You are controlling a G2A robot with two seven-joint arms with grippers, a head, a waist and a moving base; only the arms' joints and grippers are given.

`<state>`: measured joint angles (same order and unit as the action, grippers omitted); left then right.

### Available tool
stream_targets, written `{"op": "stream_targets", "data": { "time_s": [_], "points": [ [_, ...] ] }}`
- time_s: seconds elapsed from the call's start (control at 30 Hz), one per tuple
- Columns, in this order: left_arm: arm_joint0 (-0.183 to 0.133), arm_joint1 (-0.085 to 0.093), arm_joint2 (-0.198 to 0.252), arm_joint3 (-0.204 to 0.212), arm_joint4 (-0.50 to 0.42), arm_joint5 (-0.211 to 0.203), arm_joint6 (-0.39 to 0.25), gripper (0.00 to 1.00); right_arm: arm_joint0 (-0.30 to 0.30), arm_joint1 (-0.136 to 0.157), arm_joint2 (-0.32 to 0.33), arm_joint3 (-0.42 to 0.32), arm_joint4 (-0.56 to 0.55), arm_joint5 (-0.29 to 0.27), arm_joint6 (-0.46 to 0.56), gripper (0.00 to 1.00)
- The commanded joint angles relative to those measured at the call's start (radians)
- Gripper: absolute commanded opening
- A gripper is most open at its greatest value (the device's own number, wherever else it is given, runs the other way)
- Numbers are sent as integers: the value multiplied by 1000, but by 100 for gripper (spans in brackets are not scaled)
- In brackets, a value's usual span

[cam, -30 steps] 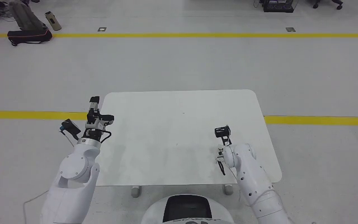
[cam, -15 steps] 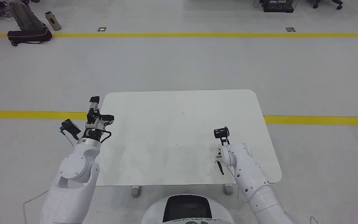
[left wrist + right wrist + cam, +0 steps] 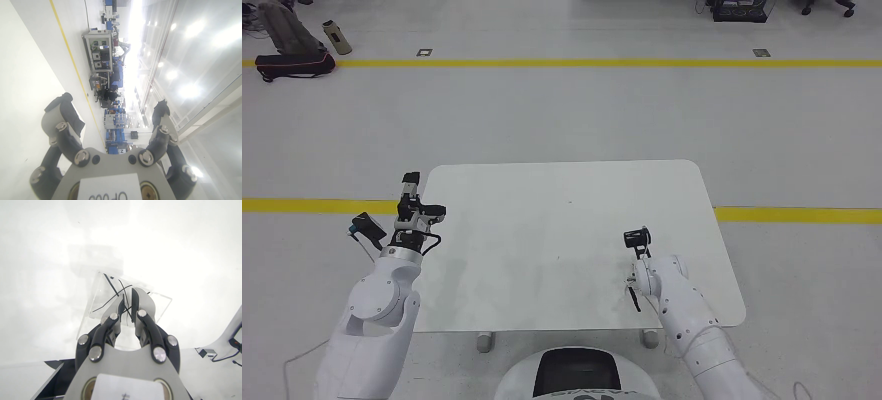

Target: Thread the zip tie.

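Observation:
Several thin black zip ties lie crossed in a clear plastic tray on the white table. My right gripper hangs just over the tray with its fingers drawn close, a narrow gap still between them. One zip tie runs across that gap. In the top view the right arm is over the table's near right part. My left gripper is wide open and holds nothing. It points level, forward, beside the table's left edge.
The table's near edge lies close behind the right gripper. Around the table is bare floor with yellow lines. A dark bag sits far off at the back left.
The right arm has come down slightly over the table. The left arm has kept still.

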<state>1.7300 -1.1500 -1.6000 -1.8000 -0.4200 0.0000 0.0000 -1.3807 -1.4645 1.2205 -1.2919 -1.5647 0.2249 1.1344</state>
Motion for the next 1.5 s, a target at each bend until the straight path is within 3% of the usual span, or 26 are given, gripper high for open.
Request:
{"op": "stream_targets", "data": {
  "time_s": [0.0,0.1,0.17,0.3,0.87,1.07,1.2,1.3,1.47],
  "points": [
    [0,0,0,0,0,0,0,100,2,-1,0,5,0,4,2,9],
    [0,0,0,0,0,0,0,100,4,-1,-1,10,1,8,4,7],
    [0,0,0,0,0,0,0,100,4,-2,-2,12,1,10,4,0],
    [0,0,0,0,0,0,0,100,-6,-1,0,-12,-1,11,8,0],
    [0,0,0,0,0,0,0,100,-150,38,52,-344,13,-24,64,0],
    [0,0,0,0,0,0,0,100,-216,49,138,-489,128,-81,46,0],
    [0,0,0,0,0,0,0,100,-253,54,220,-558,290,-124,-12,0],
    [0,0,0,0,0,0,0,100,-276,58,281,-578,462,-203,-68,0],
    [0,0,0,0,0,0,0,100,-276,58,281,-578,462,-203,-68,0]
  ]
}}
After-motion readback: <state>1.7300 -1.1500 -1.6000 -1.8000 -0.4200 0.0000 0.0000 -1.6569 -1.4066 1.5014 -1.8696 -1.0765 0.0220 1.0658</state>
